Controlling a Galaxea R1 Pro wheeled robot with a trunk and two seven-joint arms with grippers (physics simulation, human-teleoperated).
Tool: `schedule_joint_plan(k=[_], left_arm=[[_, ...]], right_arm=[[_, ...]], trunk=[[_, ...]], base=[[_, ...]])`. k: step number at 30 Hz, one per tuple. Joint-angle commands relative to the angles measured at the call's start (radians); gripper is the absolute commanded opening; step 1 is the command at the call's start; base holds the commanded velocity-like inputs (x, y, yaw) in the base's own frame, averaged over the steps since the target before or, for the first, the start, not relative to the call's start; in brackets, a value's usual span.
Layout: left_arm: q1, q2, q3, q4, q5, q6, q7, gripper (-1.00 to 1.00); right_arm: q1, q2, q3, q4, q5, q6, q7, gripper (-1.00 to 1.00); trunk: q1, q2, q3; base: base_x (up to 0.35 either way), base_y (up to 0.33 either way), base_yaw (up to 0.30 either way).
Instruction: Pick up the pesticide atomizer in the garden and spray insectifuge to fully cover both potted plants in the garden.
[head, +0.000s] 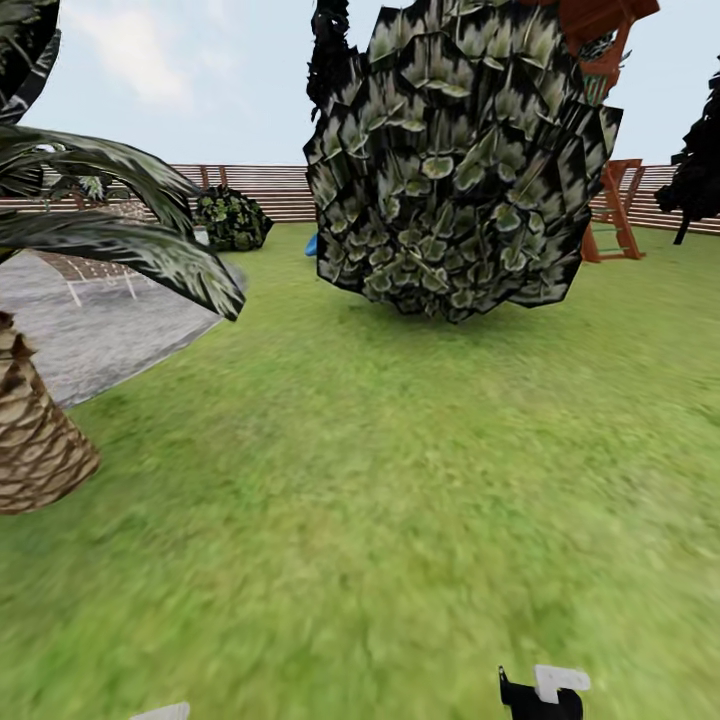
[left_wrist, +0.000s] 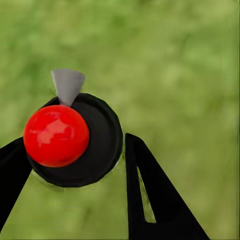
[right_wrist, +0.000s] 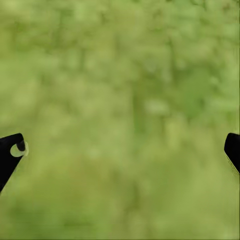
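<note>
While the lawn (head: 400, 500) lies open ahead, 1 obstacle dominates: the big round dark bush (head: 455, 170), dead centre and close. Next in size is the palm (head: 35, 440) on the robot's left, its fronds (head: 120, 230) drooping over the edge of the grey paved patio (head: 100, 320). The slatted fence (head: 280, 190) closes off the far side, with a wooden play frame (head: 615, 200) to the right of the bush and a smaller dark bush (head: 232, 218) by the fence.

Step in hand, as judged: transit to the potted plants, atomizer carried.

- Left gripper (left_wrist: 75, 142): its 2 fingers are pinched on the pesticide atomizer (left_wrist: 100, 135), a dark round body seen from above with a red ball cap (left_wrist: 56, 135) and a grey nozzle (left_wrist: 67, 85). Grass is under it, so it is off the ground.
- Right gripper (right_wrist: 125, 142): fingers spread wide, nothing between them, grass below.

To do it well:
- Steer through the gap between the palm and the bush, and stay wide of the fronds.
- Hold the left arm steady. A round body in a 2-finger pinch could twist.
- Note which way the nozzle faces now. It has to face the leaves before spraying.
- Hold the right arm low and tucked.
</note>
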Motion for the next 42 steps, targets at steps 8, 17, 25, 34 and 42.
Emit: schedule_joint_plan(k=[8, 17, 25, 34, 42], left_arm=[[-0.001, 0.001, 0.004, 0.001, 0.004, -0.004, -0.001, -1.00], [-0.001, 0.000, 0.002, 0.000, 0.003, -0.004, -0.001, -1.00], [-0.001, 0.001, 0.002, -0.001, 0.003, -0.004, -0.001, -1.00], [-0.001, 0.001, 0.002, -0.001, 0.003, -0.004, -0.001, -1.00], [-0.001, 0.001, 0.002, -0.001, 0.004, -0.004, -0.001, -1.00]], right_arm=[[0.000, 0.001, 0.008, 0.001, -0.009, -0.003, -0.002, 1.00], [0.000, 0.002, 0.008, 0.001, -0.009, -0.003, -0.002, 1.00], [0.000, 0.002, 0.008, 0.001, -0.009, -0.003, -0.002, 1.00], [0.000, 0.002, 0.008, 0.001, -0.009, -0.003, -0.002, 1.00], [0.000, 0.002, 0.008, 0.001, -0.009, -0.003, -0.002, 1.00]], trunk=[[0.000, 0.000, -0.001], [0.000, 0.000, -0.001], [0.000, 0.000, -0.001], [0.000, 0.000, -0.001], [0.000, 0.000, -0.001]], base=[[0.340, -0.027, 0.000], [0.326, -0.139, 0.000], [0.313, -0.171, 0.000], [0.313, -0.171, 0.000], [0.313, -0.168, 0.000]])
